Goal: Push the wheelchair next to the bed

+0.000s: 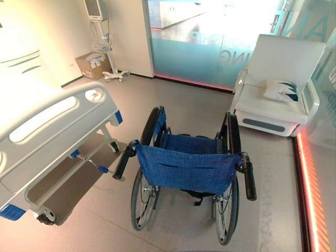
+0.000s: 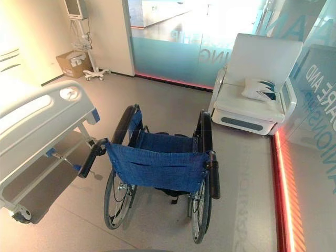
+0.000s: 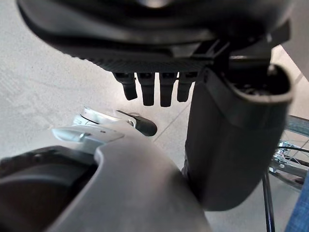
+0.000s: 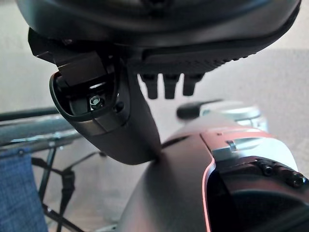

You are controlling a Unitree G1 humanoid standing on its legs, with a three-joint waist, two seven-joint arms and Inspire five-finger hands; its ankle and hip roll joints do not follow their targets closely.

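Note:
A wheelchair [image 1: 186, 168] with a blue cloth seat and back stands mid-floor, its back toward me. Its black push handles [image 1: 124, 161] stick out on either side, nothing touching them. The white hospital bed [image 1: 47, 126] lies to the left, its foot end about a wheel's width from the chair. My left hand [image 3: 154, 43] hangs low beside the chair's wheel [image 3: 289, 162], fingers [image 3: 149, 89] straight and holding nothing. My right hand [image 4: 183, 48] hangs the same way near the chair's blue cloth [image 4: 19, 193], fingers [image 4: 166, 84] relaxed and holding nothing.
A white armchair [image 1: 278, 113] with a patterned pillow [image 1: 282, 89] stands at the back right. A glass wall [image 1: 210, 37] closes the far side. At the back left are a cardboard box [image 1: 92, 64] and a wheeled monitor stand [image 1: 105, 47]. A red lit strip [image 1: 310, 194] edges the floor's right side.

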